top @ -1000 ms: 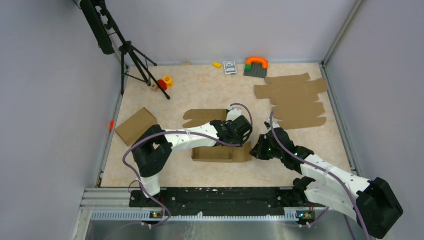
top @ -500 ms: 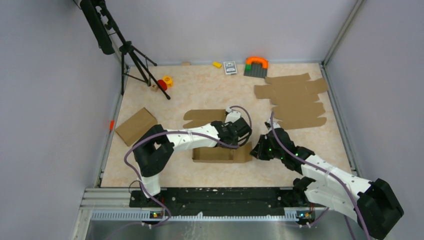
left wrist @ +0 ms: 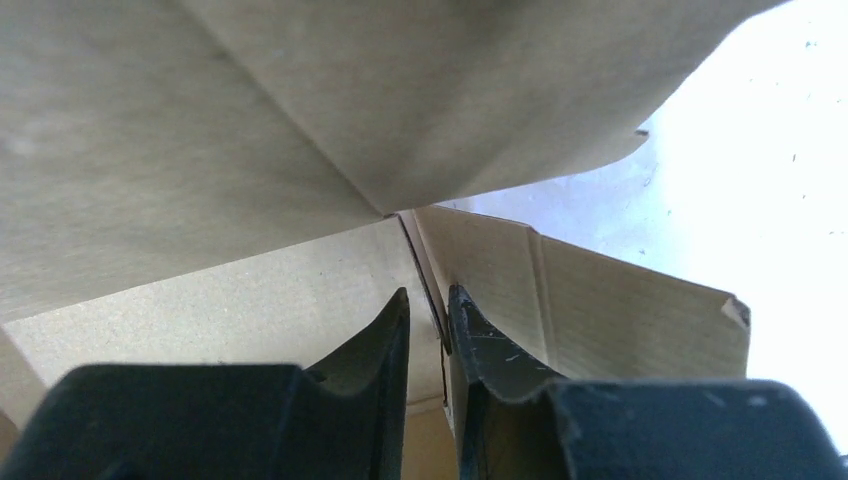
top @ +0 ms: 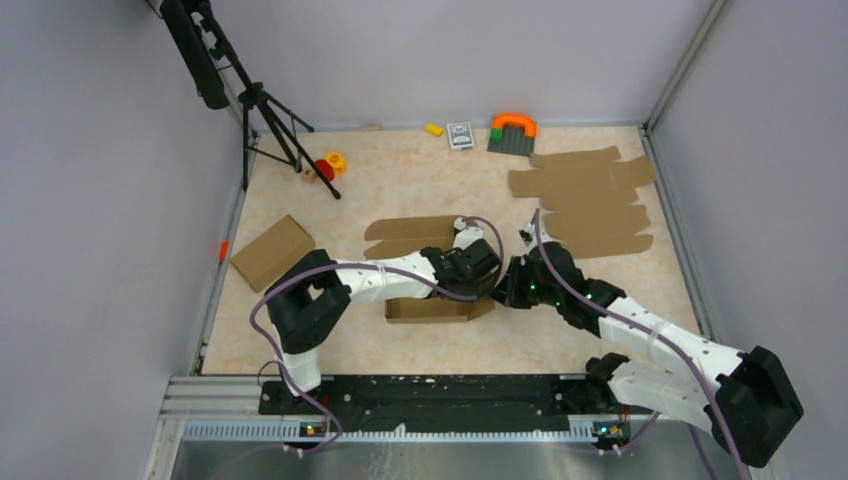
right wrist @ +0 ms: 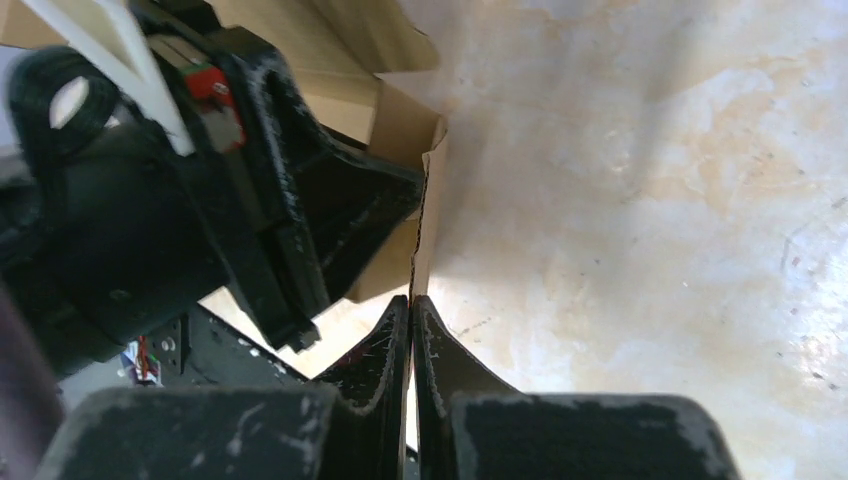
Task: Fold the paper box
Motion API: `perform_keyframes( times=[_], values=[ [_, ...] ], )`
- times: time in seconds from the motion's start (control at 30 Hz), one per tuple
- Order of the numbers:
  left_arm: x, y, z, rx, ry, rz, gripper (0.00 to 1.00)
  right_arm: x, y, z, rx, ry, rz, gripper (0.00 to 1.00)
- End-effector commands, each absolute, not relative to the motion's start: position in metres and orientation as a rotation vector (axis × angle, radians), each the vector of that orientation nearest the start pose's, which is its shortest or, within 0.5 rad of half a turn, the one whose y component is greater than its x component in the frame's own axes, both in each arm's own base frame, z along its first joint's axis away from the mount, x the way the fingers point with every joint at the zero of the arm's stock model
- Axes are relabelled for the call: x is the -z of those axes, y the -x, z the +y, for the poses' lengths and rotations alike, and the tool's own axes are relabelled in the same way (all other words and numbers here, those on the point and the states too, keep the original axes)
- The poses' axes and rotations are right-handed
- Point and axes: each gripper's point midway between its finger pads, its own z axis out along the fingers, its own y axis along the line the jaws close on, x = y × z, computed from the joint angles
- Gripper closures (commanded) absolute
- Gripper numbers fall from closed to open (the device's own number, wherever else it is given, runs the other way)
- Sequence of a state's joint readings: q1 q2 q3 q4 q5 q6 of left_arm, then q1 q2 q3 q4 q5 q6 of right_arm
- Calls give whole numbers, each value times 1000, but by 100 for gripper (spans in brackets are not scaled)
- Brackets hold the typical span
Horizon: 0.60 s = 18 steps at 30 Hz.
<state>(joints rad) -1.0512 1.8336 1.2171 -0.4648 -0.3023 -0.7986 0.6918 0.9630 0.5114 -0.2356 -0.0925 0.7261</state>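
The paper box (top: 430, 308) lies mid-table, partly folded, with its near wall raised and its lid flap (top: 405, 235) flat behind. My left gripper (top: 478, 268) reaches into the box's right end. In the left wrist view its jaws (left wrist: 430, 298) stand nearly together with a cardboard edge between them at the inner corner (left wrist: 400, 215). My right gripper (top: 505, 290) is at the box's right end. In the right wrist view it (right wrist: 411, 300) is shut on the upright edge of the side flap (right wrist: 430, 200).
A pile of flat brown sheets (top: 590, 200) lies back right. A folded brown box (top: 272, 251) sits at the left. A tripod (top: 270, 120), red and yellow toys (top: 328, 165), a card box (top: 460, 134) and an orange arch block (top: 512, 132) line the back.
My right gripper has moved left and away with the side flap, raising it against the box's end. My left gripper has shifted slightly down and left inside the box.
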Motion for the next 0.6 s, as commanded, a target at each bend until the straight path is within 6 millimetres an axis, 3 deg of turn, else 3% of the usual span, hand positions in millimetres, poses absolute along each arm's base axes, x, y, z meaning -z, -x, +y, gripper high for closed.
perform_keyframes(
  times=[0.0,0.23,0.43,0.57],
  values=[
    [-55,-229,-360,388,-214,2549,78,-128,-201,241,-915,70,2327,100],
    [-65,-225,-358,407,-258,2544,73,-116,-204,233,-835,68,2356,100],
    [-93,-212,-350,411,-353,2578,61,-109,-201,226,-796,65,2373,100],
    [-121,-205,-342,457,-372,2552,56,-108,-201,224,-785,69,2378,100]
  ],
)
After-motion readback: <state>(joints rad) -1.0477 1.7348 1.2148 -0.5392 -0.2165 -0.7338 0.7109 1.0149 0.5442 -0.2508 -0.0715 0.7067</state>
